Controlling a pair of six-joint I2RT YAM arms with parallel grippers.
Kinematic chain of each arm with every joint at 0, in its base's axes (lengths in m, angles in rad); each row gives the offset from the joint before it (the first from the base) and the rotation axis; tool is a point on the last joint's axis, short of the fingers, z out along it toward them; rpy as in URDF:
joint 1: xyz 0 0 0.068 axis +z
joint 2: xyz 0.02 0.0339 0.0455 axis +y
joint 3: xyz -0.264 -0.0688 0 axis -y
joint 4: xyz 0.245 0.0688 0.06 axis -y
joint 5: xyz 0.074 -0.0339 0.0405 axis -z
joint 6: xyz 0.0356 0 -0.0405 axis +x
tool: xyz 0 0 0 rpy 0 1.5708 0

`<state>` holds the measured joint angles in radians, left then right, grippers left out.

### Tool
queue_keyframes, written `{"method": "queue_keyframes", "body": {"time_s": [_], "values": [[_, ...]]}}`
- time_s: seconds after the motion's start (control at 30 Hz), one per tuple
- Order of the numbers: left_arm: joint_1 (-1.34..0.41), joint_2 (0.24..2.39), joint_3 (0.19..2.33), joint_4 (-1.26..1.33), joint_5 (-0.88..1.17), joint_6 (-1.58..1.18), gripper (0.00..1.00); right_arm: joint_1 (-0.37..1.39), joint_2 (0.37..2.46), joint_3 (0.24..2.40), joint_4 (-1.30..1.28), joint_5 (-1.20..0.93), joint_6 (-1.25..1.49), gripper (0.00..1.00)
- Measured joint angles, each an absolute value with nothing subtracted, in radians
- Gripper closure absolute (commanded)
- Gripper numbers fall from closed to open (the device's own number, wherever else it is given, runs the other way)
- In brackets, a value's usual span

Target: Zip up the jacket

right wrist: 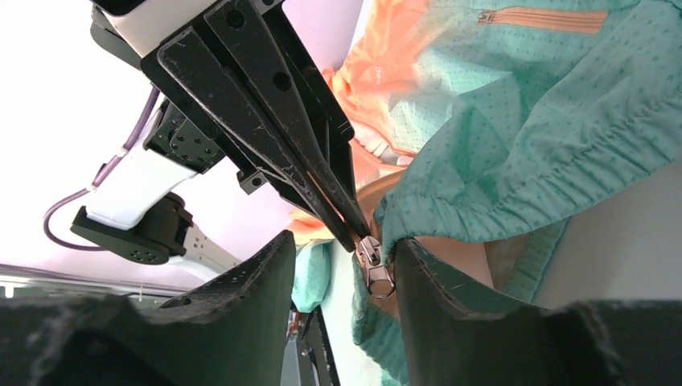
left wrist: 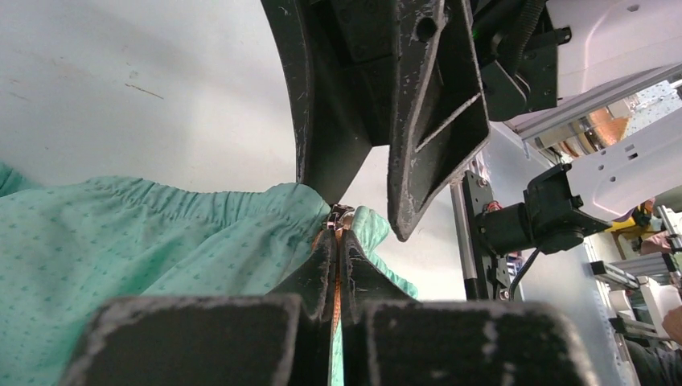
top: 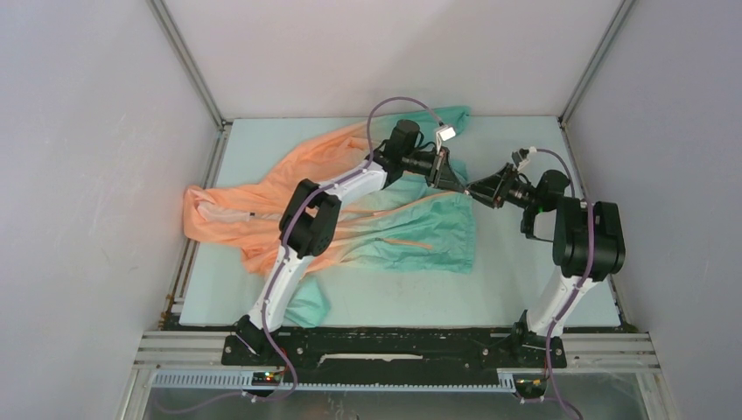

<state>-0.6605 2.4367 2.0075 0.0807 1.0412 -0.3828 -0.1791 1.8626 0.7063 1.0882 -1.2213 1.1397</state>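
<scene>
currently the left gripper [top: 457,180] is pinching the orange zipper tape of the jacket [top: 420,236] right at the slider, jaws closed on the cloth. the right gripper [top: 477,187] is hovering with jaws open around the slider [right wrist: 375,272], not gripping it. it seems the slider is being caught; next the right jaws are needing to close on the pull and draw it along the teeth. the jacket is lying on the table [top: 525,262], long axis left to right, hem pointing right.
</scene>
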Motion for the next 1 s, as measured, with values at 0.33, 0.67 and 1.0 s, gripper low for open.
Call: {"method": "queue_keyframes", "body": {"time_s": [0.33,0.67,1.0], "values": [[-0.672,2.437,1.995,0.111,1.005,-0.381,1.0,-0.178,1.821,0.626,1.082,-1.227,1.111,0.33],[-0.677,2.437,1.995,0.113,0.994,-0.365,1.0,-0.194,1.836,0.594,1.328,-1.233,1.291,0.54],[-0.683,2.437,1.995,0.126,0.997,-0.365,1.0,-0.219,1.849,0.57,1.284,-1.225,1.254,0.65]]}}
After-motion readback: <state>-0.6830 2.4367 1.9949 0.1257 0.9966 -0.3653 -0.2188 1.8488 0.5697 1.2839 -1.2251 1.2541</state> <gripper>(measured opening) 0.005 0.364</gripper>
